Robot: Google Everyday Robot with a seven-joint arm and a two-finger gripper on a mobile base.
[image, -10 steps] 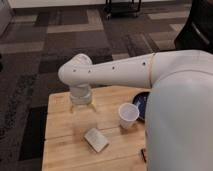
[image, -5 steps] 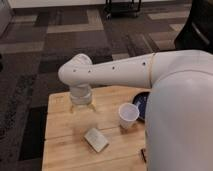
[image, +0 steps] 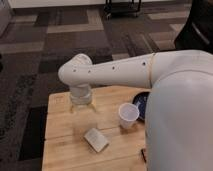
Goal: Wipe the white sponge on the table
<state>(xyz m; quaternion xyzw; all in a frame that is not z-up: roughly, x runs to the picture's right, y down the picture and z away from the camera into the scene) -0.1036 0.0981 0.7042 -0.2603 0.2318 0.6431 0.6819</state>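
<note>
The white sponge (image: 96, 139) lies flat on the table (image: 60, 131), a beige block turned at an angle near the front middle. My white arm reaches in from the right and bends down over the table's back left part. The gripper (image: 82, 111) hangs below the wrist, high above the wood. It is behind and slightly left of the sponge, apart from it, with nothing seen in it.
A white plastic cup (image: 128, 116) stands upright to the right of the sponge. A dark blue dish (image: 139, 102) sits behind the cup, partly hidden by my arm. A small dark object (image: 143, 155) lies at the front right. Patterned carpet surrounds the table.
</note>
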